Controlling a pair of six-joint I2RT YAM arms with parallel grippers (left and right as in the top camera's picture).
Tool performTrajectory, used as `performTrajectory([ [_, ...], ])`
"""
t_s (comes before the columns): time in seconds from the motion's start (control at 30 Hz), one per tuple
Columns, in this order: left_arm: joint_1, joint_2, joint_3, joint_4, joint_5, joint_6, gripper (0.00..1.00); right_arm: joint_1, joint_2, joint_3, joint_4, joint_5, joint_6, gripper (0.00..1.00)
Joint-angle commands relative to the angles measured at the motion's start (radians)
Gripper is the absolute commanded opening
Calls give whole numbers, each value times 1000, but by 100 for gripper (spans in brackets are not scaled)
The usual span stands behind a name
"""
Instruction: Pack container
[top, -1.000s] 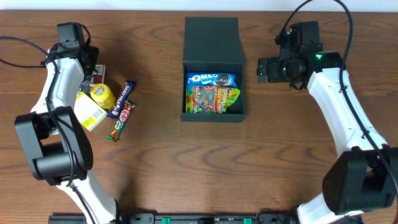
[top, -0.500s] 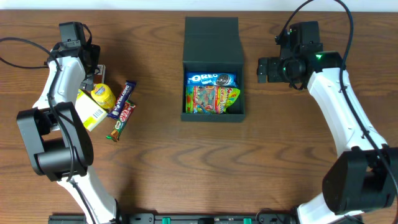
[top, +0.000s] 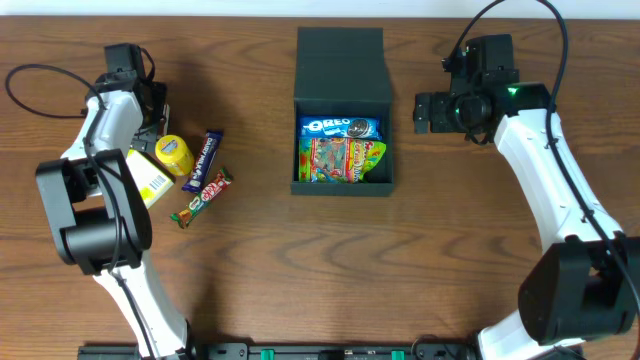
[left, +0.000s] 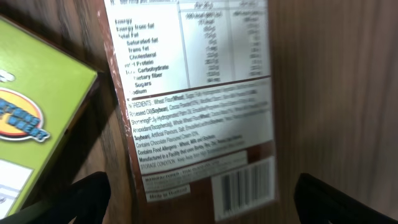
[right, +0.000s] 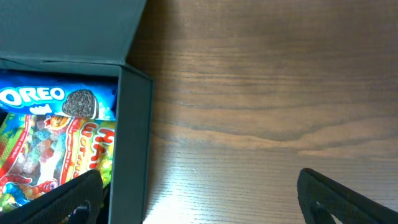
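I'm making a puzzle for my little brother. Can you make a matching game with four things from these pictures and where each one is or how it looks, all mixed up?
Things:
1. Oreo packet
2. yellow tub
3. lid
4. right gripper

Places or states:
A. folded back, open
B. inside the container
C. on the table, outside the container
D. over bare wood beside the container, jaws open

Pairs: 1-B, 2-C, 3-A, 4-D.
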Motion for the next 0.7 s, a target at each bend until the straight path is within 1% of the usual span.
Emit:
performTrajectory([
  [0.0, -3, 13, 16, 6, 7, -19, 96, -3, -1, 6, -6, 6, 16, 99],
  [0.3, -3, 14, 16, 90, -2, -21, 96, -3, -1, 6, 0, 6, 16, 99],
  [0.4, -3, 14, 19, 92, 72, 6, 96, -3, -1, 6, -1, 6, 16, 99],
  [0.53, -5, 13, 20, 88, 110, 30, 96, -3, -1, 6, -2, 6, 16, 99],
  [0.6, -1, 6, 21, 76, 225, 51, 96, -3, -1, 6, -5, 6, 25, 99],
  [0.67, -1, -14, 30, 53, 267, 81, 96, -3, -1, 6, -5, 6, 31, 99],
])
